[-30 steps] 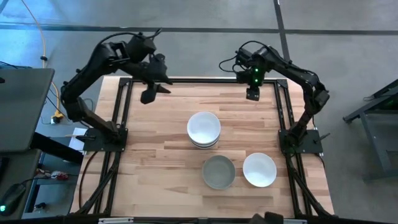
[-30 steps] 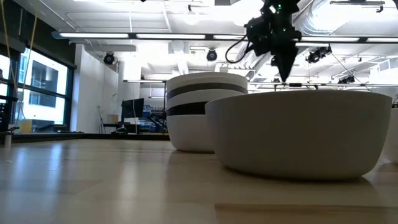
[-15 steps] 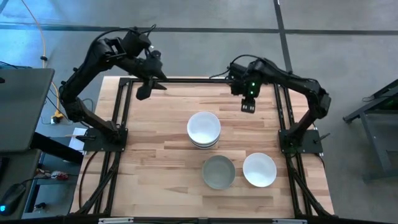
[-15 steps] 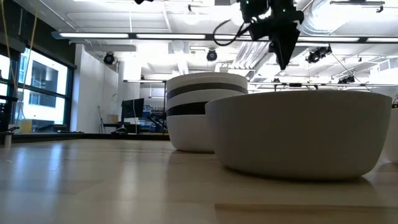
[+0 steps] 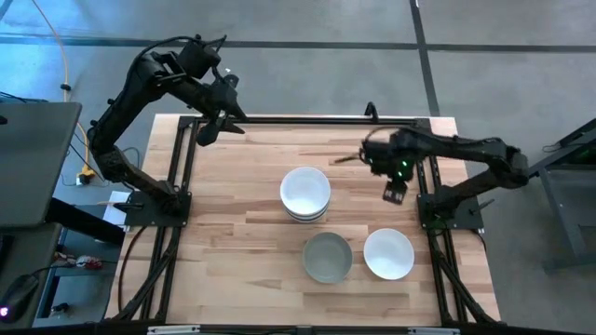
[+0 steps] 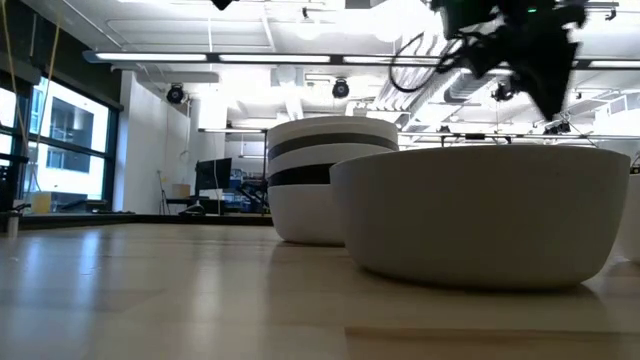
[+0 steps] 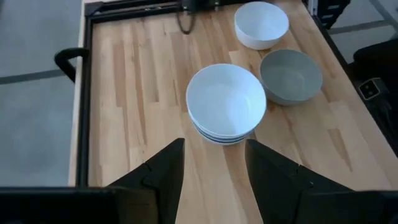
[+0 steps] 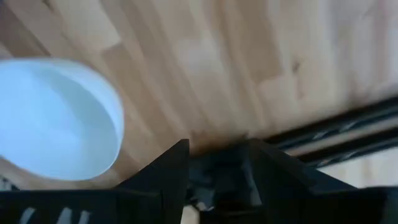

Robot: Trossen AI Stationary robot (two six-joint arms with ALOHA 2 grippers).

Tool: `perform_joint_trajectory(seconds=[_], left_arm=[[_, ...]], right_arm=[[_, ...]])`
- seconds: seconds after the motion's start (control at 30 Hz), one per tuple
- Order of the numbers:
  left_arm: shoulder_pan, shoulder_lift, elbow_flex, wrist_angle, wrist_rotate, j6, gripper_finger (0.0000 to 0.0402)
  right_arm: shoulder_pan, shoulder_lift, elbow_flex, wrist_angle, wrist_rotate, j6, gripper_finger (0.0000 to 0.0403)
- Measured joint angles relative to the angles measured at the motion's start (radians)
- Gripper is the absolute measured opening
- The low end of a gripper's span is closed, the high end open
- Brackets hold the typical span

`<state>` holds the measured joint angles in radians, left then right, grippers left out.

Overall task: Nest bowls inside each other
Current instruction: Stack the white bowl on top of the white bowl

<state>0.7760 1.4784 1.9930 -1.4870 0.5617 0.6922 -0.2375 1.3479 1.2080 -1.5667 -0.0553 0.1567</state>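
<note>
The right gripper (image 5: 393, 194), part open, hangs above the worktop (image 5: 233, 233) right of the stacked bowls (image 5: 305, 194); the left gripper (image 5: 210, 133), also open, waits far left.

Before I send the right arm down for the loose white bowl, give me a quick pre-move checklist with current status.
1. Right gripper empty, fingers open: ok.
2. Right gripper over the loose white bowl: not ok; it hangs between the bowl stack and the table's right edge, short of the bowl.
3. Loose white bowl upright and empty: ok.
4. Grey bowl apart from the white bowl: ok; they sit side by side with a small gap.
5. Bowl stack upright, white bowl on top, ready to receive: ok.
6. Left gripper out of the way: ok; open, at the table's far left corner.
</note>
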Motion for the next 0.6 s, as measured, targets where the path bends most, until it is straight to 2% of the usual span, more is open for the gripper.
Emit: perform_joint_trajectory(seconds=[0.2, 0.33, 0.6], left_arm=[[0.010, 0.000, 0.000, 0.053, 0.035, -0.024, 0.0159], [0.008, 0.000, 0.000, 0.081, 0.049, -0.038, 0.0159], [-0.007, 0.004, 0.000, 0.104, 0.049, -0.084, 0.0159]], right_arm=[[0.167, -0.062, -0.105, 0.083, -0.053, 0.153, 0.0158], [0.276, -0.063, -0.127, 0.137, -0.046, 0.198, 0.0158], [0.409, -0.062, -0.214, 0.259, -0.024, 0.277, 0.0158]])
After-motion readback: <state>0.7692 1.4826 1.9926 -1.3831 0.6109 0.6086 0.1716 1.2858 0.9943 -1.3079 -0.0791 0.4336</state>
